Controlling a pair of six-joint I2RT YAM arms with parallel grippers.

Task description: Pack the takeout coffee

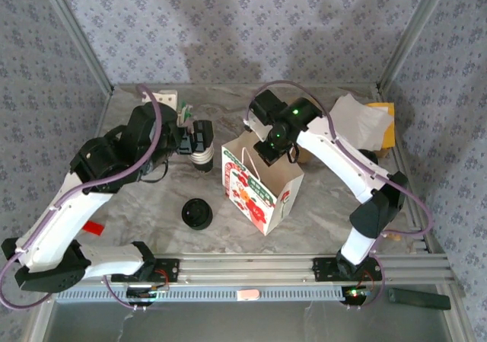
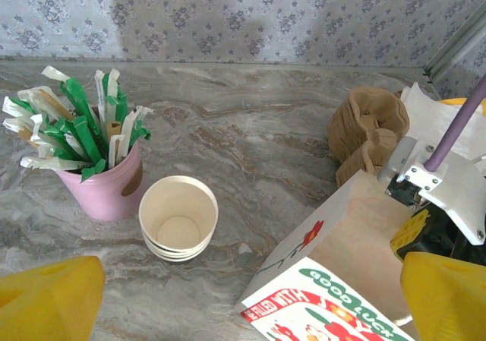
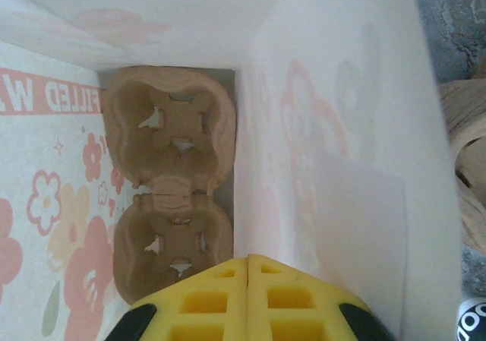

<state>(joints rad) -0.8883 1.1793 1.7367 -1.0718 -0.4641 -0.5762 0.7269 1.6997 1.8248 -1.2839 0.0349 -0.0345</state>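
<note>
The takeout coffee is out of view. A printed paper bag (image 1: 259, 183) stands mid-table with its mouth up. My right gripper (image 1: 274, 140) is in the bag's mouth, and its yellow fingers (image 3: 205, 299) press together there, shut on nothing. Looking down into the bag (image 3: 342, 128), a brown pulp two-cup carrier (image 3: 171, 197) lies on its floor. My left gripper (image 2: 247, 299) is open, its yellow fingertips (image 2: 45, 295) wide apart. It hovers above a stack of lidless pale cups (image 2: 178, 218), left of the bag (image 2: 357, 257).
A pile of black lids (image 1: 196, 214) lies near the front. A pink pot of wrapped sticks (image 2: 106, 183) stands left of the cup stack (image 1: 202, 160). Spare pulp carriers (image 2: 368, 132) sit behind the bag. White paper (image 1: 354, 121) lies at the back right.
</note>
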